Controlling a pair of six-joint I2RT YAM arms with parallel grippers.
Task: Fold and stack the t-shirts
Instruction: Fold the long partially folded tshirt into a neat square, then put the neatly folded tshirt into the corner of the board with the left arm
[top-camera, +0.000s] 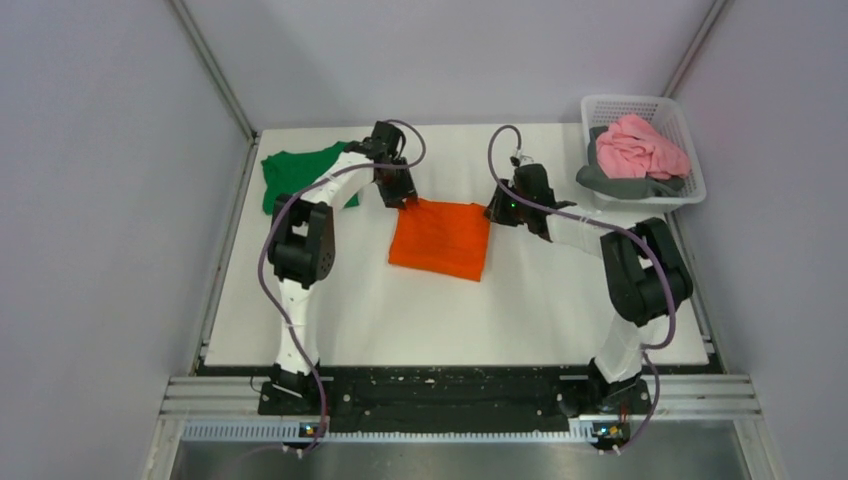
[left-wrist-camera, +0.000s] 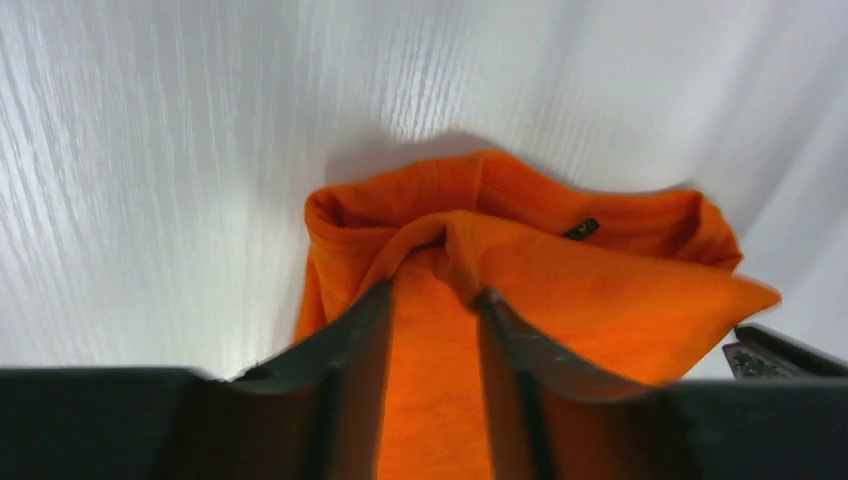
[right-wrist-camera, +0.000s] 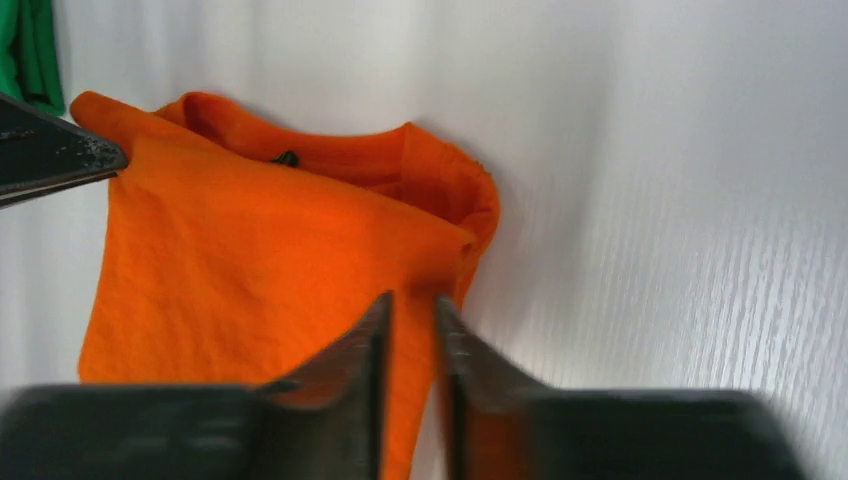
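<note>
The orange t-shirt (top-camera: 440, 238) lies folded in a rough rectangle at the middle of the table. My left gripper (top-camera: 397, 195) is at its far left corner and is partly open around a bunched fold of orange cloth (left-wrist-camera: 560, 270), which fills the space between the tips (left-wrist-camera: 435, 290). My right gripper (top-camera: 497, 212) is at the far right corner, its jaws nearly together on the shirt's edge (right-wrist-camera: 412, 300). The shirt's collar with a dark label (right-wrist-camera: 285, 158) faces away from me. The dark green t-shirt (top-camera: 300, 175) lies folded at the far left of the table.
A white basket (top-camera: 690, 130) at the far right holds the pink garment (top-camera: 640, 148) on top of the grey garment (top-camera: 610, 185). Grey walls close in the table on the left, back and right. The green shirt's edge shows in the right wrist view (right-wrist-camera: 30, 50).
</note>
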